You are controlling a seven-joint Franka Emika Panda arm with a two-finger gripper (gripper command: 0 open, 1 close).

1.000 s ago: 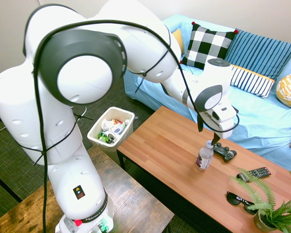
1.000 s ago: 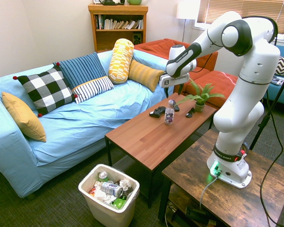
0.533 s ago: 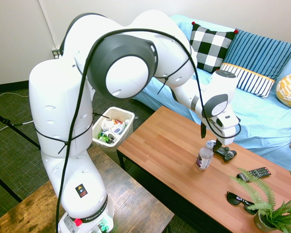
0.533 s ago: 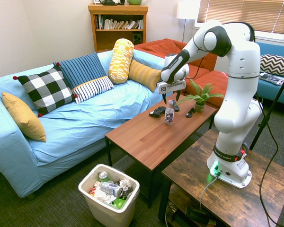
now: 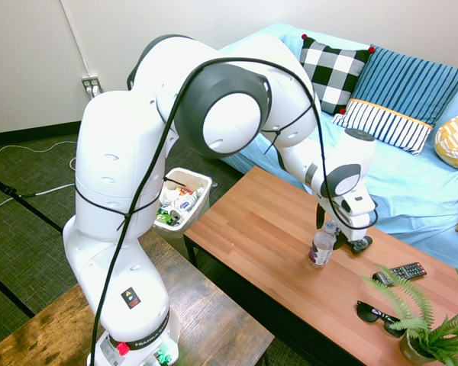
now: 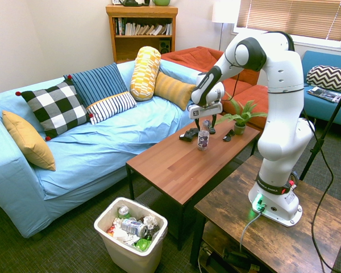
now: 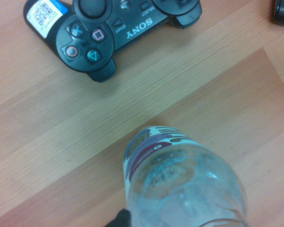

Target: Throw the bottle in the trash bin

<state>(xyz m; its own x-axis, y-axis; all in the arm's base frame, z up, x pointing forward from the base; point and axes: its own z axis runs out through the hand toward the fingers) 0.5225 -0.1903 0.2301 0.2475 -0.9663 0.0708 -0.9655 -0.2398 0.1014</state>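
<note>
In the second exterior view, the tool point(image 6: 205, 121) hangs open over the coffee table point(image 6: 169, 168), fingers pointing down and spread. The upright bottle point(image 6: 203, 138) stands at the tool's six o'clock, its top near the level of the fingertips, not gripped. From the bottle, the black game controller point(image 6: 188, 135) lies near at nine o'clock, the sunglasses point(image 6: 228, 136) at three, and the trash bin point(image 6: 131, 236), holding litter, well apart at seven.
</note>
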